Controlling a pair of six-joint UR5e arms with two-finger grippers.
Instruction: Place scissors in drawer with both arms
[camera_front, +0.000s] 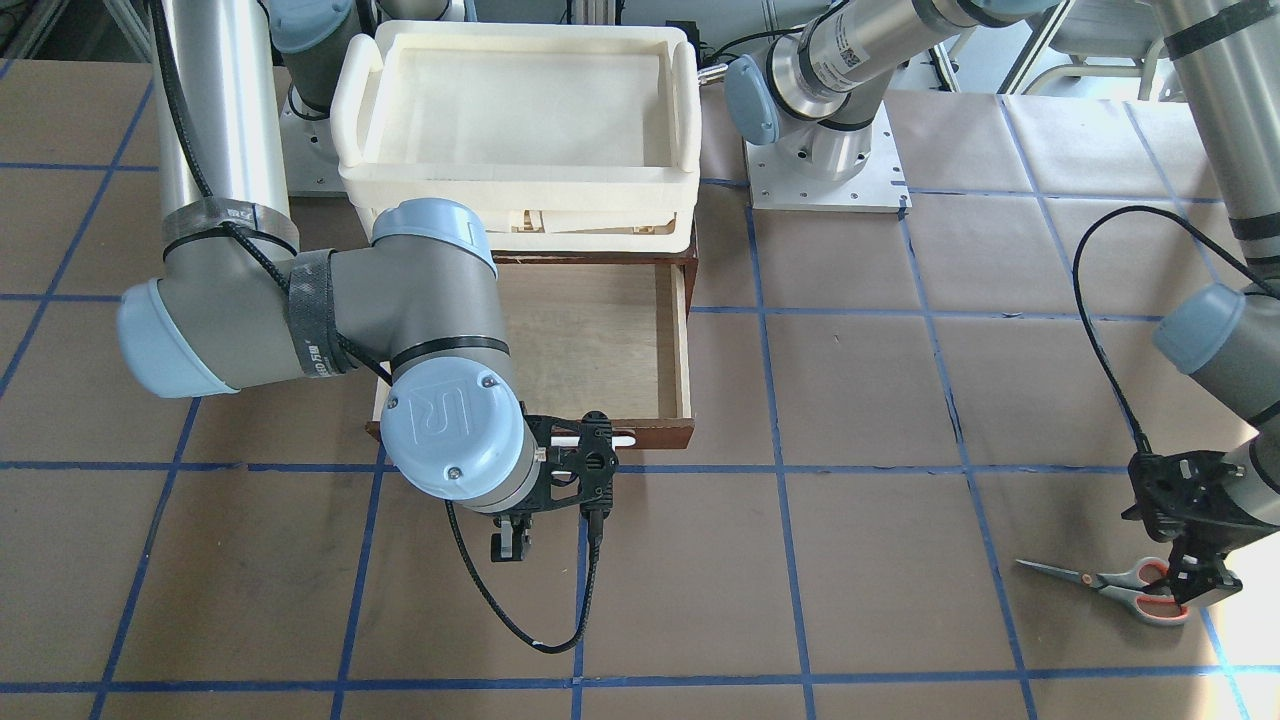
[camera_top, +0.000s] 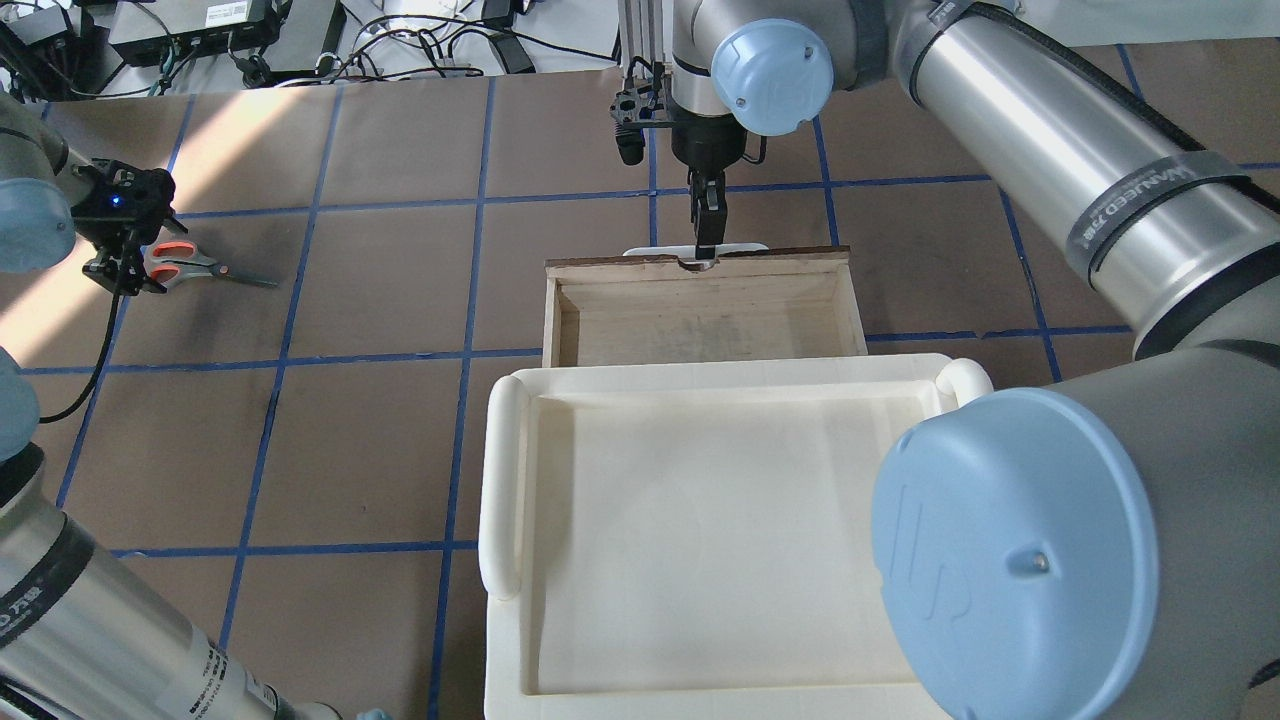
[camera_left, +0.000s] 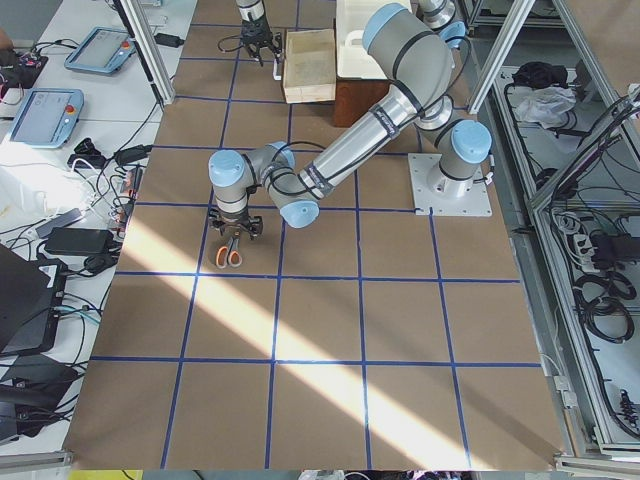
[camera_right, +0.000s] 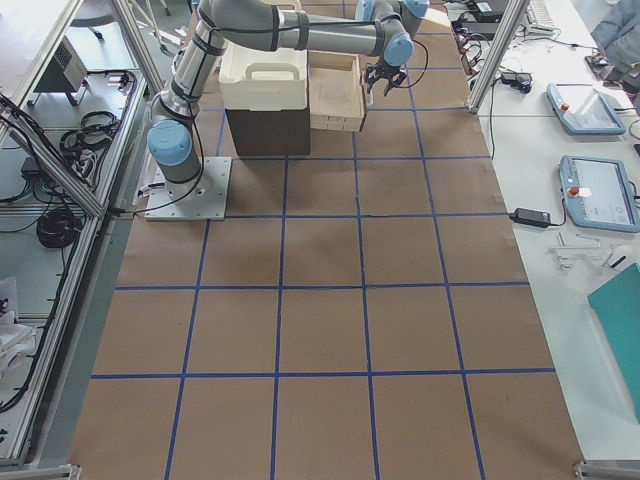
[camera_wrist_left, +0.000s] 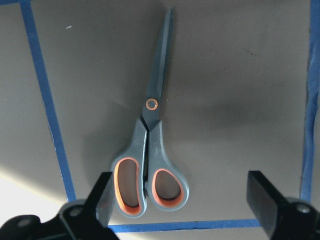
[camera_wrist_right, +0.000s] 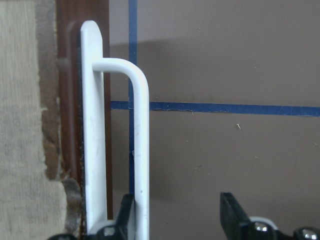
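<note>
Left gripper (camera_wrist_left: 182, 197) fingers (camera_wrist_left: 102, 195) spread wide, released, straddling the grey-and-orange handle loops of the scissors (camera_wrist_left: 150, 150). Scissors lie flat on the desk (camera_front: 860, 560), blades closed, well apart from the drawer (camera_front: 683, 340). Drawer stands pulled open, pale plywood showing, below a white tray (camera_front: 520, 185). Right gripper (camera_wrist_right: 176, 205) fingers parted, released; white bar handle (camera_wrist_right: 141, 125) between them, just beside one finger.

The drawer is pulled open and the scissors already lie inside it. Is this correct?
Not quite. The drawer is open, but the scissors lie on the table, under the open left gripper; the left wrist view shows it.
</note>
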